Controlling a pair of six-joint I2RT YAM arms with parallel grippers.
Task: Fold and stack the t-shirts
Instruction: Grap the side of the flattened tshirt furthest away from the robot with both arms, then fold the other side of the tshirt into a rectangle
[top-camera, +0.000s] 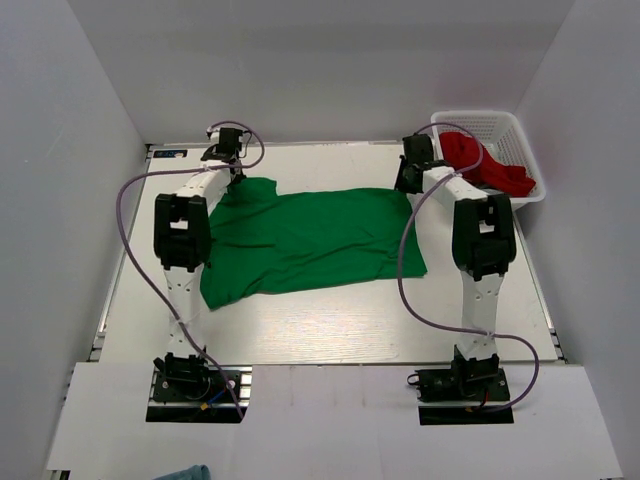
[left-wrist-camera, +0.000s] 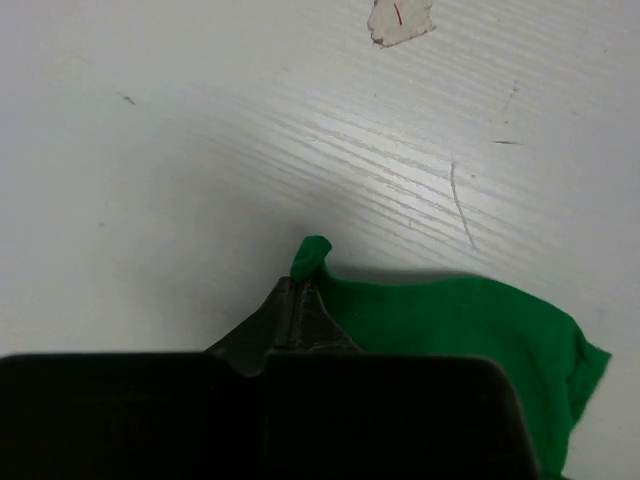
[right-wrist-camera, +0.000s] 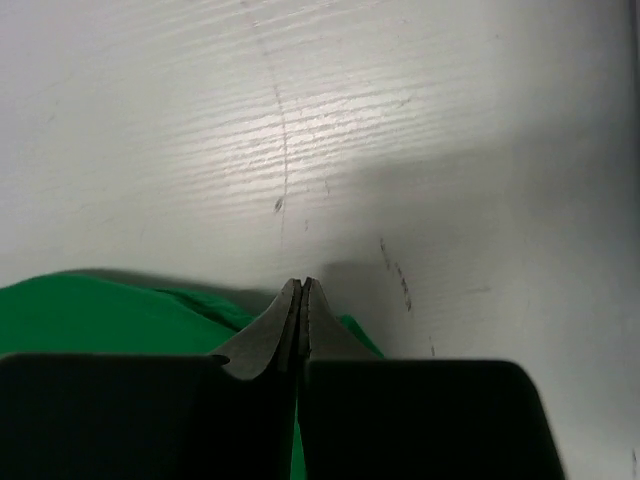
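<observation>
The green t-shirt (top-camera: 310, 240) lies spread across the middle of the white table, its near left part bunched. My left gripper (top-camera: 236, 178) is at the shirt's far left corner. In the left wrist view it (left-wrist-camera: 300, 285) is shut on the green cloth (left-wrist-camera: 460, 320), with a small fold poking out past the tips. My right gripper (top-camera: 405, 186) is at the far right corner. In the right wrist view it (right-wrist-camera: 303, 285) is shut, with green cloth (right-wrist-camera: 90, 315) on both sides and between the fingers. The red t-shirt (top-camera: 482, 160) lies crumpled in the basket.
A white plastic basket (top-camera: 478, 116) stands at the far right corner of the table (top-camera: 330, 330), just to the right of my right gripper. White walls close in the back and both sides. Purple cables hang off both arms.
</observation>
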